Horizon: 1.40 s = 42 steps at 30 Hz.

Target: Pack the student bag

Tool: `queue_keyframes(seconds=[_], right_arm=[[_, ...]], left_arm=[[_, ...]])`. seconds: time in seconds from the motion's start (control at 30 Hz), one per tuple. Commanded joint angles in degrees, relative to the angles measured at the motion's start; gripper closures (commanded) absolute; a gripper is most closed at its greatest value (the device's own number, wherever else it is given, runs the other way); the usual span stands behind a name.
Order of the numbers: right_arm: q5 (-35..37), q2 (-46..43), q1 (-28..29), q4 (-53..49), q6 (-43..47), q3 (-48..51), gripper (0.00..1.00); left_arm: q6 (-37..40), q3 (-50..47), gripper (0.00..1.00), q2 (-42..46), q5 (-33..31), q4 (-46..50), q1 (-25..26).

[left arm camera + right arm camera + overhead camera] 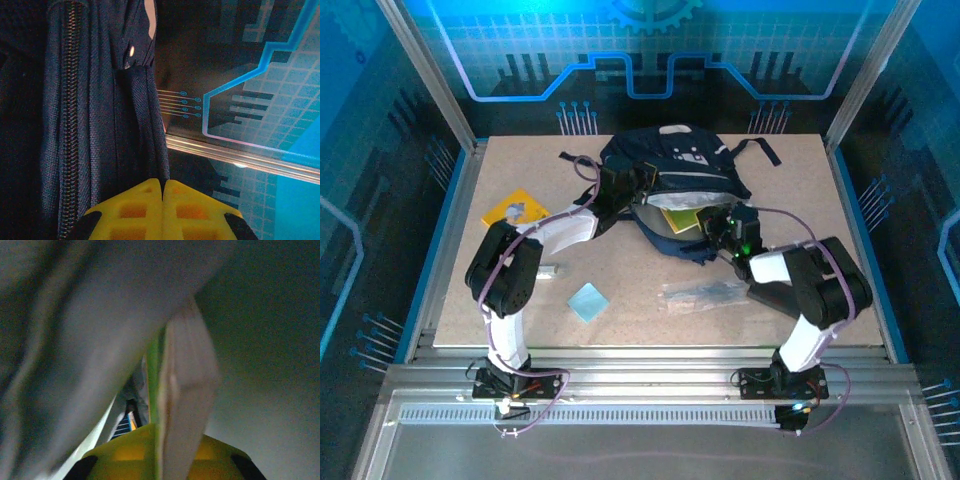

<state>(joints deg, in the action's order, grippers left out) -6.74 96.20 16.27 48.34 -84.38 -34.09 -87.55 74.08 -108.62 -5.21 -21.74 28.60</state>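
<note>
The student bag (665, 160) is laid at the far centre of the tabletop (790, 250), its main opening turned twd the arms and gaping. The left fingers (150, 200) are pressed fully together, w/ a dark webbing strip of the bag, just beside the zip, pinched between them. In the top view this grip is seen at the bag's left edge. The right fingers (125, 452) are clamped on a book (187, 390) w/ green cover and pale page edge, seen edge-on in the right wrist view, w/ grey lining close around it. In the top view the book is seen in the bag's mouth, partly inside. On the bare tabletop are seen a flat yellow item (515, 210) left of the bag, a light blue square pad (588, 301) near the front centre, a small white object (552, 270) beside the left arm, and a clear plastic packet (705, 292) just beside the right arm; its contents can't be told
</note>
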Motion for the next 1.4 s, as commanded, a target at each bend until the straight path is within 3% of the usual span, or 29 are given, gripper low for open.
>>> queue_keyframes(seconds=[0.0, 0.2, 0.57, 0.73, 0.8, 0.9, 0.97, 1.13, 1.37], right_arm=[[2.25, -7.24, -0.97, 1.0, 3.3, 1.39, 1.0], [2.78, -7.73, -1.01, -0.95, 5.62, -1.03, 1.0], [4.48, 14.43, 2.24, 8.21, -0.39, -15.78, 1.0], [6.85, 18.18, 3.94, 1.75, -2.76, -21.28, 1.0], [5.37, 17.81, 3.64, -4.08, -3.99, -22.97, 0.85], [1.41, 14.83, 2.57, -17.87, -2.62, -25.15, 0.43], [0.34, 11.87, 1.82, -25.59, -0.38, -25.3, 0.32], [-2.78, 5.04, -0.97, -37.52, 4.46, -23.48, 0.23], [-8.53, -5.76, -6.64, -54.66, 17.39, -22.37, 0.22]], left_arm=[[1.04, 0.09, 1.0, 4.02, -1.51, -6.29, -0.54], [0.7, -0.54, 1.0, 3.92, -1.16, -6.49, -0.47], [-0.73, -1.75, 1.0, 4.63, -0.56, -7.42, 0.39], [-1.07, -2.48, 1.0, 4.82, -0.91, -7.64, 0.33], [-1.06, -2.72, 1.0, 4.67, -1.25, -7.79, 0.31], [-1.26, -2.53, 1.0, 4.08, -1.23, -7.88, -0.04], [-1.39, -2.42, 1.0, 3.64, -1.46, -7.88, -0.35], [-1.7, -1.78, 1.0, 2.44, -1.65, -8.13, -1.05], [-0.86, -1.53, 1.0, 1.75, -1.68, -7.45, -1.56]])
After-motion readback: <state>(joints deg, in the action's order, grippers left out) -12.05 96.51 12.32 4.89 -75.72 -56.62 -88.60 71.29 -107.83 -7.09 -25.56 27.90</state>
